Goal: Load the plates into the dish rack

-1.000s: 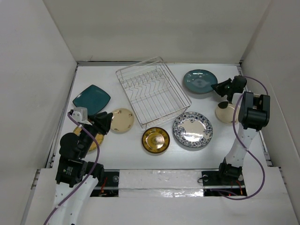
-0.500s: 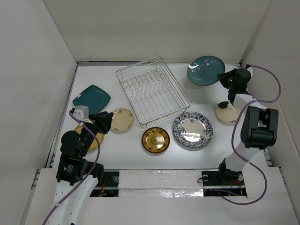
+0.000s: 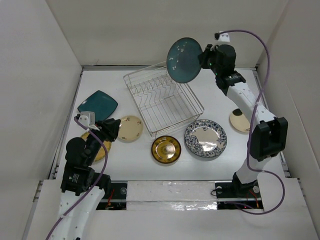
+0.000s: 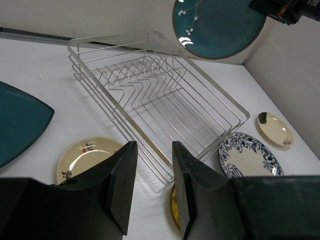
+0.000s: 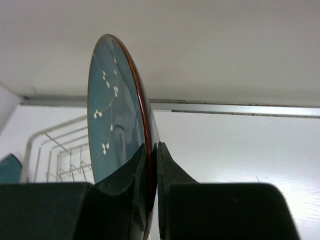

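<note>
Right gripper (image 3: 203, 58): jaws clamped on the rim of the dark teal round plate (image 3: 184, 60).
Plate held on edge in the air above the far right corner of the dish rack (image 3: 162, 100). Left gripper (image 4: 152, 155): fingers apart, gripping nothing, high above the table.

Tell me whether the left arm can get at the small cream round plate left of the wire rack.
Probably yes: the left claw hangs open and empty well above the level of the small cream round plate, with nothing lying between them.
</note>
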You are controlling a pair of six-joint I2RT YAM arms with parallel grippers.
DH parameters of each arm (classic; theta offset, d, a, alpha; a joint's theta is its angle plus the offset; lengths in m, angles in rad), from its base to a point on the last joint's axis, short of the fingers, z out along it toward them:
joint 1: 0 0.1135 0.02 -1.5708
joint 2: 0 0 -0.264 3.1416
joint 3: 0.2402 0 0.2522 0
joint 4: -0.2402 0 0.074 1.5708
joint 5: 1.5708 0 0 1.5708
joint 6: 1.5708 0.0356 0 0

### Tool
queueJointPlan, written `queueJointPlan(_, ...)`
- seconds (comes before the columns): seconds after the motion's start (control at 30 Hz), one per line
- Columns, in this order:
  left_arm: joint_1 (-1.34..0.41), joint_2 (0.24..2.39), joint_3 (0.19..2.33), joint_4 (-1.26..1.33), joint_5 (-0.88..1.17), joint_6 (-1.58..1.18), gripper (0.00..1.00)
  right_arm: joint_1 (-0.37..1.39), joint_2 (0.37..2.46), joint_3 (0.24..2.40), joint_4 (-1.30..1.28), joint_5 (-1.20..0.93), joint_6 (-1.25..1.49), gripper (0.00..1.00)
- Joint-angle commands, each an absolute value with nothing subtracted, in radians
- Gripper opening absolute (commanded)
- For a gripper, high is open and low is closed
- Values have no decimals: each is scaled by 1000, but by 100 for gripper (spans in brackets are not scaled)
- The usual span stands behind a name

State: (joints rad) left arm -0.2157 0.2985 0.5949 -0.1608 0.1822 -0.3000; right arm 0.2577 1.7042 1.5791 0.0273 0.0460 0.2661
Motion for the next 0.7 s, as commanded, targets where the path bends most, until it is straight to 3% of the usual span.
queueJointPlan(0.0, -212, 302, 581, -107, 199, -291, 31, 299, 1753, 1768, 34, 172, 97, 0)
queueJointPlan(0.3, -212, 302, 581, -109, 202, -291, 31, 382, 1925, 2035, -78, 342, -101, 0)
queueJointPlan(0.67, -212, 296, 580, -107, 204, -290, 31, 468, 2005, 2019, -52, 460, -202, 0)
